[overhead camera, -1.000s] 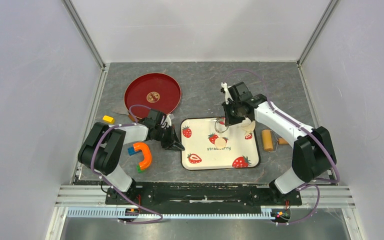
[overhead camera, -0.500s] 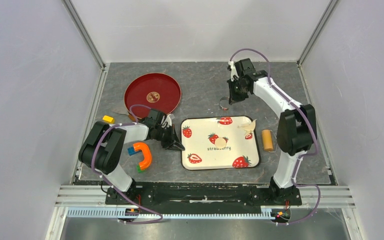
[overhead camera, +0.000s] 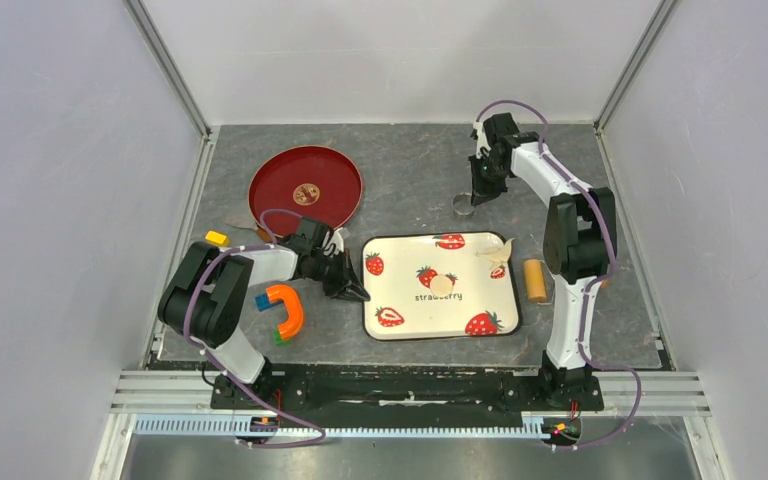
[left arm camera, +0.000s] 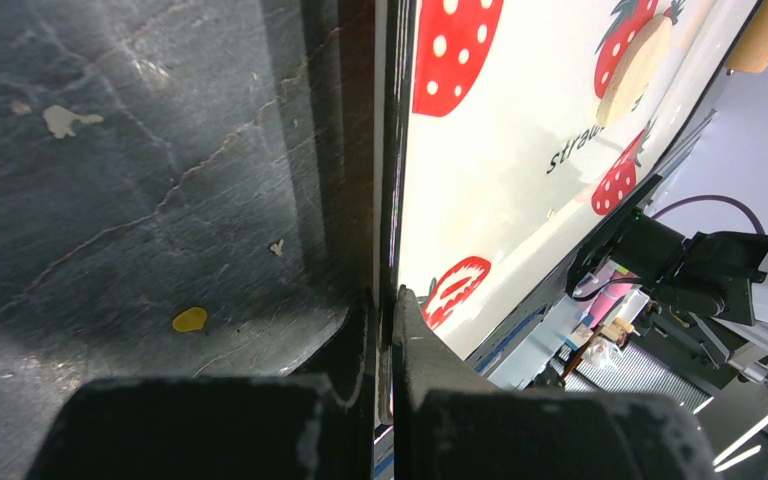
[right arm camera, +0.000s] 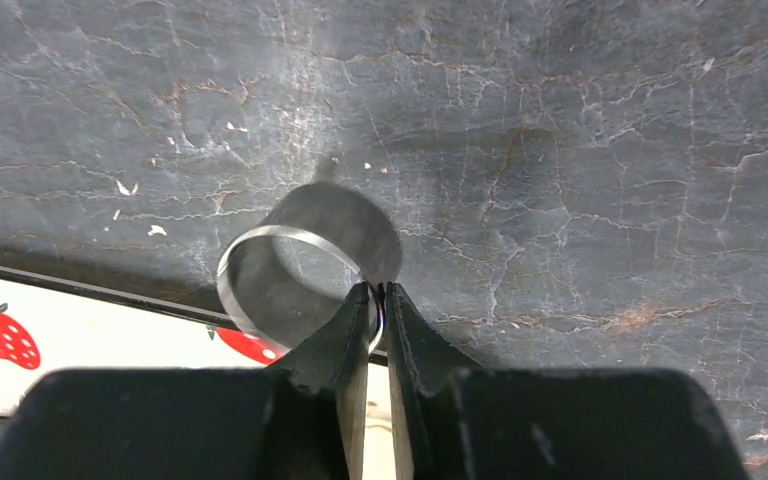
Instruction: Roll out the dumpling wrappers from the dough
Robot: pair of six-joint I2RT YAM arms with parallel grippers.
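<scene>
"Strawberry" is printed on the centre tray (overhead camera: 400, 300), clamped by the left end effector (overhead camera: 358, 294); the upper-right ring (right arm camera: 345, 215) is pinched by the right end effector (right arm camera: 375, 300).

Dark grey marbled tabletop (overhead camera: 400, 190); plain white walls (overhead camera: 400, 50) around.

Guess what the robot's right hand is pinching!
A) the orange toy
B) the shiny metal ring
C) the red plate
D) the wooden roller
B: in the right wrist view, the right gripper has its two fingers closed on the wall of the shiny metal ring, just past the edge of the strawberry tray.
</scene>
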